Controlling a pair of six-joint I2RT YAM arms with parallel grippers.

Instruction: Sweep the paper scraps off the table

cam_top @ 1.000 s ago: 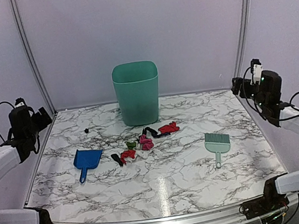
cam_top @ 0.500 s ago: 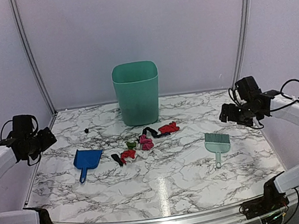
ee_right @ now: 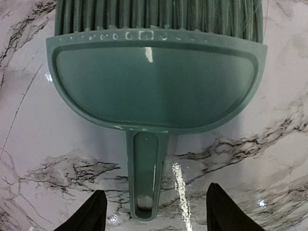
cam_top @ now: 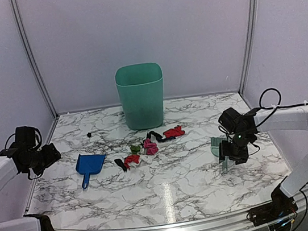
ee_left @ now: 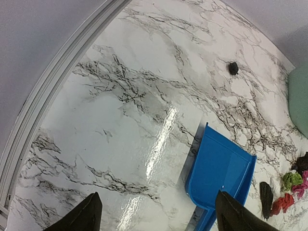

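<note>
Swung down & inward vs. prev. frames: R gripper [ee_right: 154, 214], now low over the handle end of the green brush [ee_right: 154, 86], fingers wide apart w/ the handle between them, neither finger touching it. Also lowered slightly: L gripper [ee_left: 156, 219], fingers spread apart, gripping nothing, hovering over the table [cam_top: 171, 193] near its left rail. Just ahead & right of it, blue dustpan [ee_left: 221, 173] lying flat, tray showing plain blue plastic, handle pointing toward the near edge. Paper scraps [cam_top: 147, 147] in a loose cluster mid-table (red, pink, green, black), right of the dustpan, in front of the teal bin [cam_top: 141, 97], well apart from the brush. Lone black scrap [ee_left: 233, 68] off by itself toward the back left, beyond the dustpan. Bin upright at the back centre; inside can't be seen from the top cam, so contents unknown. Brush flat on the marble at right, bristles pointing away from the arm bases.
</note>
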